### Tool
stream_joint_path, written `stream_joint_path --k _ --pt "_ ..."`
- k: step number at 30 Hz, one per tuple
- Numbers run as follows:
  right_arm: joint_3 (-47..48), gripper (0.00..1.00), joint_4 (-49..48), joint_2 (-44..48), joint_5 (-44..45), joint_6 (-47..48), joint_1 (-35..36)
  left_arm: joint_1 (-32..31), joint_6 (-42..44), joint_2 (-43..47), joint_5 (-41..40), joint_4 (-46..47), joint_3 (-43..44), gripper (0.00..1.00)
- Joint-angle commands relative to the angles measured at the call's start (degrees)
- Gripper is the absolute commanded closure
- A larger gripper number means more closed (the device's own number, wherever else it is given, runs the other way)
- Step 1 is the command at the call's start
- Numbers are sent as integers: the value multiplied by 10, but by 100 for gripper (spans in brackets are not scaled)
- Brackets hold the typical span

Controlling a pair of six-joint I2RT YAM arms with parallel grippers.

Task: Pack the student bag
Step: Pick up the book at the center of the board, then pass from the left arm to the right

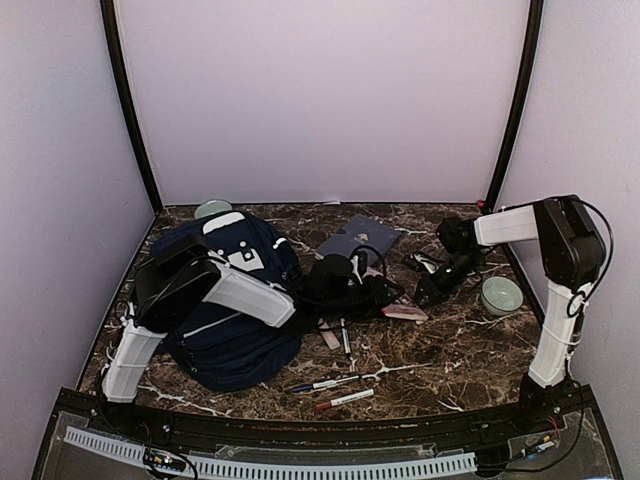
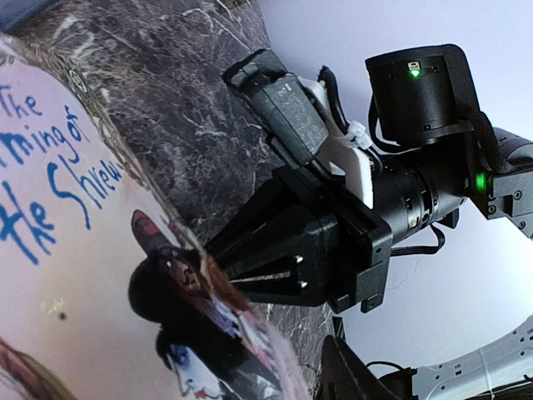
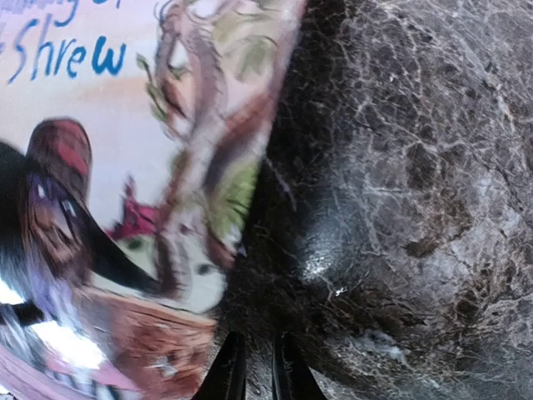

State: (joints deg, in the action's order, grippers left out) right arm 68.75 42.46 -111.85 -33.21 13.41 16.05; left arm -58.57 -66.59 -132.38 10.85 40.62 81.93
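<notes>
The paperback [image 3: 108, 167], with "Shrew" in blue on its cover, is filling the near side of both my wrist views and tilted up off the marbled surface [image 3: 416, 167].

The student bag [image 1: 235, 352] is sitting on the left part of that surface, apart from the paperback, with my left arm reaching across it. I am judging it to be soft and floppy. The navy fabric is slumping under its own bulk. It is neither fragile nor slippery, but it will be sagging and folding wherever I lift it. I cannot tell what is already inside, so I am not guessing at its weight. I am thinking the best holds are the top loop, a strap, or the fabric lip beside a zip, where a pinch gathers cloth. A flat panel is offering nothing to grip.

My right end effector [image 3: 252, 371] is showing its fingertips drawn almost together, down at the paperback's edge. Nothing is showing between them, and I cannot tell whether they are nipping the cover or only touching it.

My left end effector [image 1: 350, 280] is hovering over the middle of the surface, close to the paperback. Its fingers are barely showing, so I cannot tell how wide it is standing.
</notes>
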Motion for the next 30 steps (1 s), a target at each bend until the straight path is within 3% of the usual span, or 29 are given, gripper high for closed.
stream_joint_path --k 1,9,15,21,25,27,30 --pt "-20 86 2 -21 61 2 9 2 -34 87 -28 -17 -53 54" --pt "-23 84 -6 11 73 1 8 1 -56 129 -30 -99 -100 65" --pt "-23 77 -4 35 74 1 6 0 -49 145 -19 -113 -118 82" --pt "-45 73 -2 93 87 14 -10 -9 15 189 -10 -144 -135 92" --pt "-59 71 -5 158 70 40 -10 -14 88 227 11 -116 -160 94" --pt "-66 65 -12 194 52 49 -11 -16 128 248 22 -100 -170 94" --pt "-65 45 -29 254 24 35 -14 -17 201 289 36 -88 -179 94"
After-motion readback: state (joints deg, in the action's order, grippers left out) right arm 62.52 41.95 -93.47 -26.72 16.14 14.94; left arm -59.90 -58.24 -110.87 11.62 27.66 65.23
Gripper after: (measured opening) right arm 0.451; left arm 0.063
